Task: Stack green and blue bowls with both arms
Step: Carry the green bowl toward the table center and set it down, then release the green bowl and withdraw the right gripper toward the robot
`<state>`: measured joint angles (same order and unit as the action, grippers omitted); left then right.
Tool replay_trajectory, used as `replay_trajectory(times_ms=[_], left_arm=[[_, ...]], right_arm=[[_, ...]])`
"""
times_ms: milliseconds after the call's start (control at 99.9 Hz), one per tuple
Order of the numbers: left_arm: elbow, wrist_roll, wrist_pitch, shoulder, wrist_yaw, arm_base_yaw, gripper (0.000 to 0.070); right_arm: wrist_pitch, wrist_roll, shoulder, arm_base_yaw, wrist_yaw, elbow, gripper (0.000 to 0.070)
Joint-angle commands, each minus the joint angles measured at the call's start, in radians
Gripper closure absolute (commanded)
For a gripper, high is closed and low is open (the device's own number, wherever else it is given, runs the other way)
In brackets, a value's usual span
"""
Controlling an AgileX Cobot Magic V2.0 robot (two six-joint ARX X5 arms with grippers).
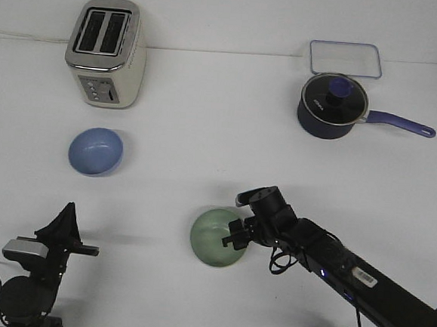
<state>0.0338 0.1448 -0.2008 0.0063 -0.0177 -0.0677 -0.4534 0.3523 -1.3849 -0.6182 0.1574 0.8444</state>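
left arm (40,259): i sit folded low at my near left corner, wrist raised.
right arm (346,272): i stretch from my near right toward the table's middle.
right gripper (233,235): my jaws are open.

No wording is showing clearly enough to read. The dark saucepan (330,112), sitting well beyond the right hand (234,237), is carrying a small pale brand mark on its lid, too small to make out. A white label (362,277) is lying on the right arm behind that hand, its print blurred.
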Motion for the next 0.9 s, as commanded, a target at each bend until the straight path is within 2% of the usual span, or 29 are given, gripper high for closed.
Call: replay_trajectory(times_ms=[0, 130, 300, 420, 480, 610, 761, 891], left_arm=[[-0.006, 0.113, -0.008, 0.0, -0.002, 0.0, 0.0689], [0.027, 0.206, 0.038, 0.0, -0.001, 0.0, 0.0688], [0.128, 0.212, 0.189, 0.029, -0.001, 0.0, 0.0688], [0.246, 0.212, 0.261, 0.113, 0.0, 0.002, 0.0688], [0.314, 0.212, 0.291, 0.182, 0.006, 0.005, 0.0688], [0.462, 0.211, 0.335, 0.377, 0.037, 0.016, 0.0688], [0.626, 0.202, 0.36, 0.621, 0.036, 0.041, 0.0688], [0.746, 0.174, 0.388, 0.821, -0.008, 0.055, 0.0681]], right_arm=[[-0.002, -0.016, 0.061, 0.01, 0.003, 0.04, 0.0311], [-0.034, -0.061, 0.195, 0.063, -0.002, 0.106, 0.0239], [-0.045, -0.144, 0.38, 0.185, -0.012, 0.171, 0.0237], [-0.044, -0.218, 0.507, 0.26, -0.116, 0.161, 0.0237], [-0.034, -0.235, 0.575, 0.283, -0.161, 0.132, 0.0237], [-0.017, -0.248, 0.732, 0.315, -0.194, 0.014, 0.0239], [-0.011, -0.239, 0.88, 0.341, -0.212, -0.133, 0.0239], [-0.017, -0.214, 0.945, 0.351, -0.214, -0.216, 0.0239]])
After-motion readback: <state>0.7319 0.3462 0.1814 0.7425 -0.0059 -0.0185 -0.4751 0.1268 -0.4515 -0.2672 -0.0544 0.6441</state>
